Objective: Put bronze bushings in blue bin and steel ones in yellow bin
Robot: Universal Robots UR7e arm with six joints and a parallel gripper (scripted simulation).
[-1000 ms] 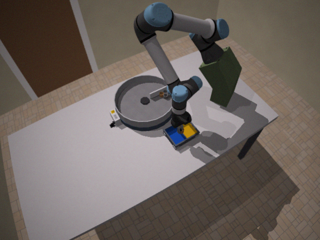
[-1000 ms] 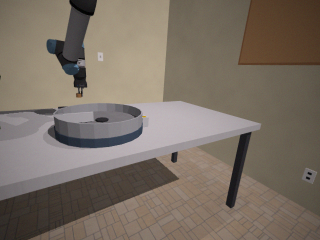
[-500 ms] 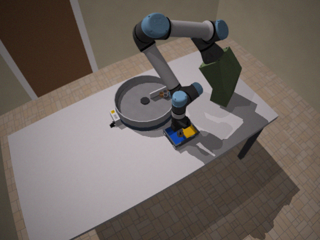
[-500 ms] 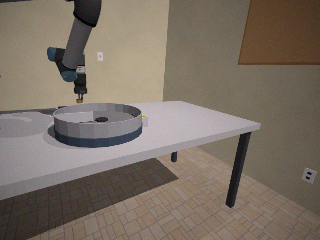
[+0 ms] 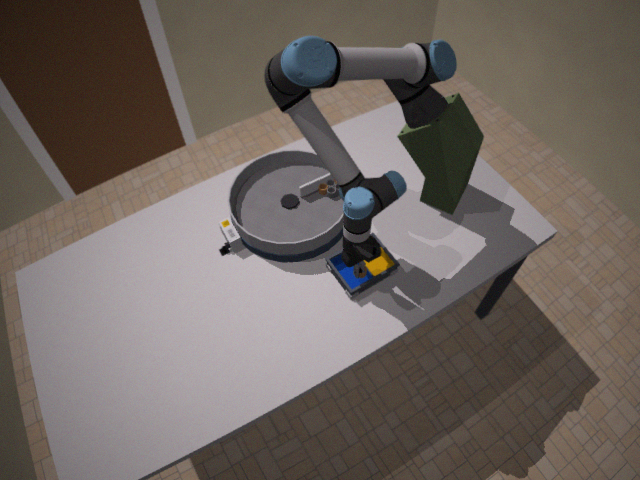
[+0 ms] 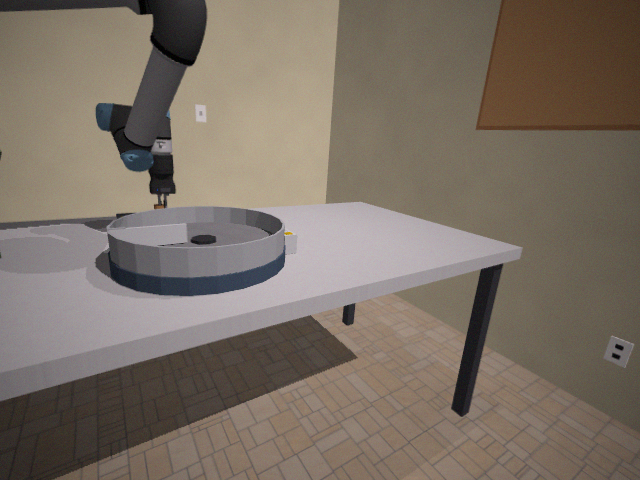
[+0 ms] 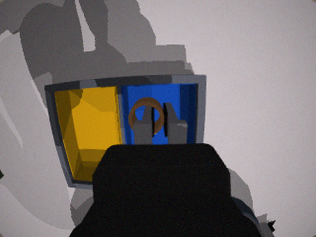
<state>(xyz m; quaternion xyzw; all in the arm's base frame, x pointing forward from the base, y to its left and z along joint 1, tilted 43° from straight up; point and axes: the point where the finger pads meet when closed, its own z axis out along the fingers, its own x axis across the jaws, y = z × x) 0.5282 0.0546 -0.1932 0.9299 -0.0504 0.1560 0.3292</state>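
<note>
While gripping the bronze bushing by one side of its wall above the blue bin, with the hand nearly closed, best to center away from the divider beside the yellow bin, lower gently and release straight. Visible from the top but not from the exterior: waiting bronze bushings and steel bushings near the white partition on the turntable.

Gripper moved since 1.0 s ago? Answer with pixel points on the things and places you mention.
Yes: the gripper [image 5: 360, 269] [image 6: 162, 205] [image 7: 158, 113] is lower, nearer the level of the turntable's rim [image 6: 196, 208] in the exterior view.
</note>
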